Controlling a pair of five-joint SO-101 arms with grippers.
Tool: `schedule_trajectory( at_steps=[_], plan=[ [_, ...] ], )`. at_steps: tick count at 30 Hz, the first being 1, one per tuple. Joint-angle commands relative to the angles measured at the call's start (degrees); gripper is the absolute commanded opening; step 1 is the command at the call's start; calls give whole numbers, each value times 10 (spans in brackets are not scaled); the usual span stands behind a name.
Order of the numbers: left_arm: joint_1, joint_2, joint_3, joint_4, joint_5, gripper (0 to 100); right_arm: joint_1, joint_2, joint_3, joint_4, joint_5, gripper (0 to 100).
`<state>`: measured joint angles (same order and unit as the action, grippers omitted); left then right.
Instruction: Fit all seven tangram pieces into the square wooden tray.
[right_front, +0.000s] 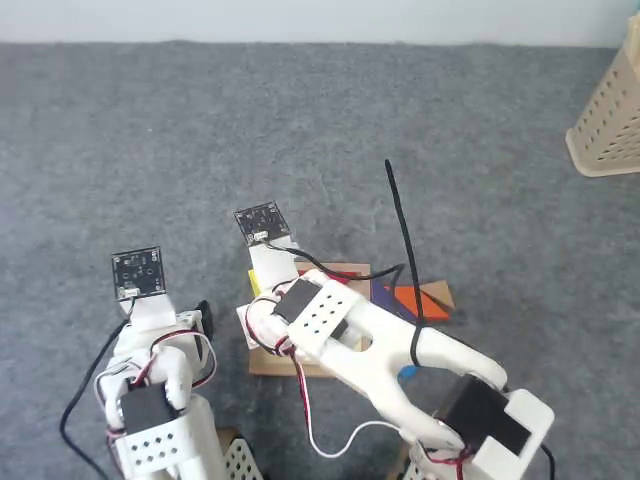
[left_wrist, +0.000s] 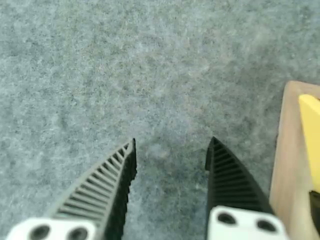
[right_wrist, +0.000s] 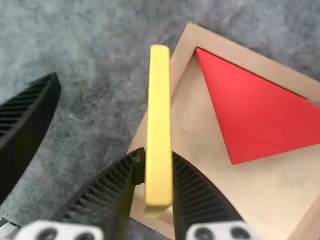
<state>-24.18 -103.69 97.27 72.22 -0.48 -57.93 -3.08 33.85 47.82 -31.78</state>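
While pinching the yellow piece (right_wrist: 159, 100) on edge, hung over a corner of the tray (right_wrist: 210, 170) (right gripper (right_wrist: 157, 157)) | looked light, stiff, slick; best gripped across flat faces | hovered spread beside tray (left gripper (left_wrist: 172, 145)).

The left arm (right_front: 155, 400) is folded close to its base, and the left gripper (left_wrist: 172, 141) points down with its jaws wide apart. The right arm (right_front: 385, 360) stretches forward, and the right gripper (right_wrist: 157, 156) clamps a yellow piece (right_wrist: 159, 100).
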Motion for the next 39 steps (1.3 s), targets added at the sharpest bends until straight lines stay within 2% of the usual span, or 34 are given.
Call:
schedule_trajectory(
  at_steps=[1,6,14,21,29,37,39],
  plan=[
    [2,-8,-7,3,-3,216,-7,-5,-4,-7,-2,64],
    [2,-8,-7,3,-3,216,-4,-5,-4,-7,-1,73],
    [2,-8,-7,3,-3,216,-4,-5,6,-2,-1,214],
    [2,-8,-7,3,-3,216,22,-11,5,2,-1,213],
    [2,-8,-7,3,-3,216,44,-13,-24,52,-1,213],
    [2,-8,-7,3,-3,216,46,-95,-17,92,0,213],
    [2,-8,-7,3,-3,216,46,-116,9,74,20,213]
  ],
)
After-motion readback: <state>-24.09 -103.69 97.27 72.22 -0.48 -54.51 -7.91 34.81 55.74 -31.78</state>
